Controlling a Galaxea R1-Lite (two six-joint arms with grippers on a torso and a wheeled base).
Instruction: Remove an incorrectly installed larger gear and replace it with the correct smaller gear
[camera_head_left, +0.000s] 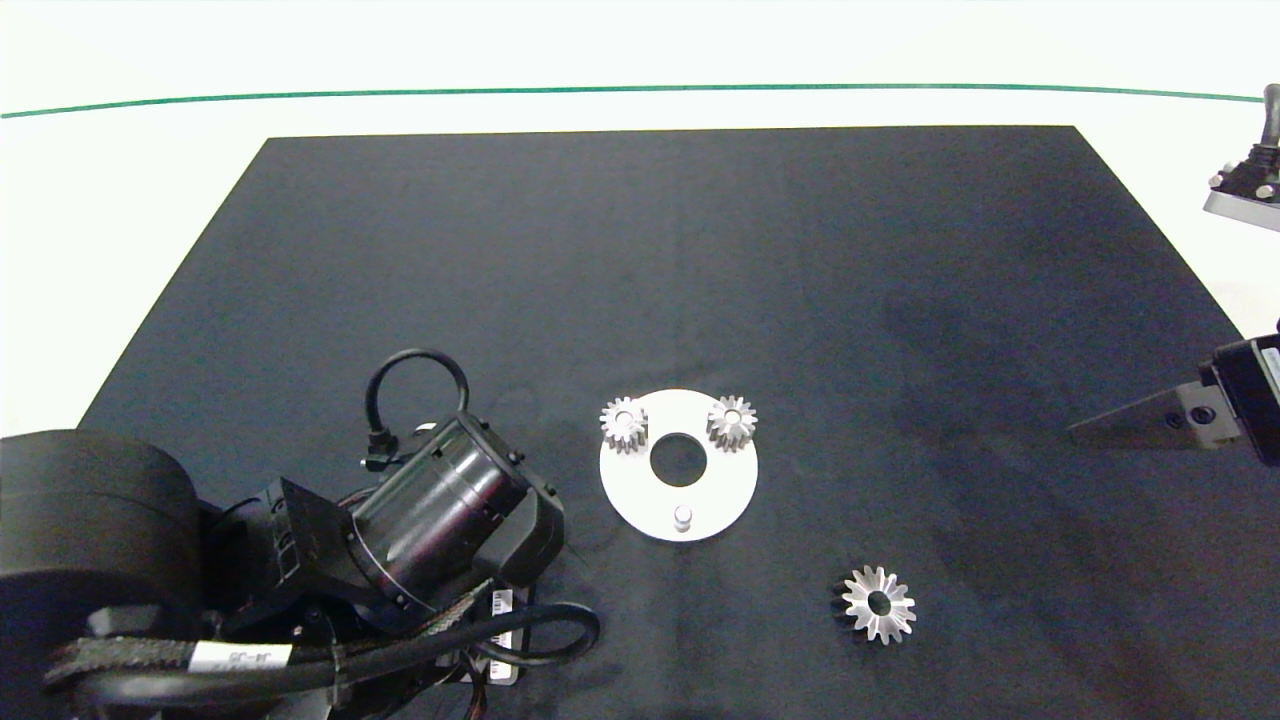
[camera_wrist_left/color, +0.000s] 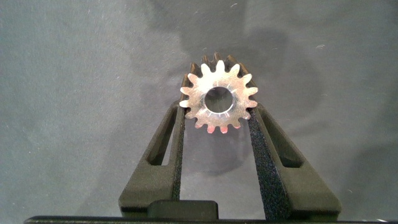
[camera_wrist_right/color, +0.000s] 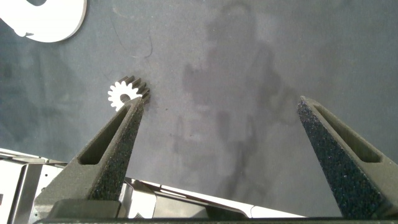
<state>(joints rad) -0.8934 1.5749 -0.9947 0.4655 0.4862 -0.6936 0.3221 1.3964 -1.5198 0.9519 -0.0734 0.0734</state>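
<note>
Left pincer (camera_wrist_left/color: 217, 121): clamped on the smaller gear (camera_wrist_left/color: 217, 99), near the white disc (camera_head_left: 720, 500). Right pincer (camera_wrist_right/color: 217, 118): apart, idle, well away from the disc. Larger gear (camera_head_left: 877, 603): already off, lying on the table near the disc. Next: seat the gear on the disc's free peg (camera_head_left: 683, 517).

Robot lab bench, black mat (camera_head_left: 700, 250) on a white table (camera_head_left: 120, 200), green tape line (camera_head_left: 600, 89)
</note>
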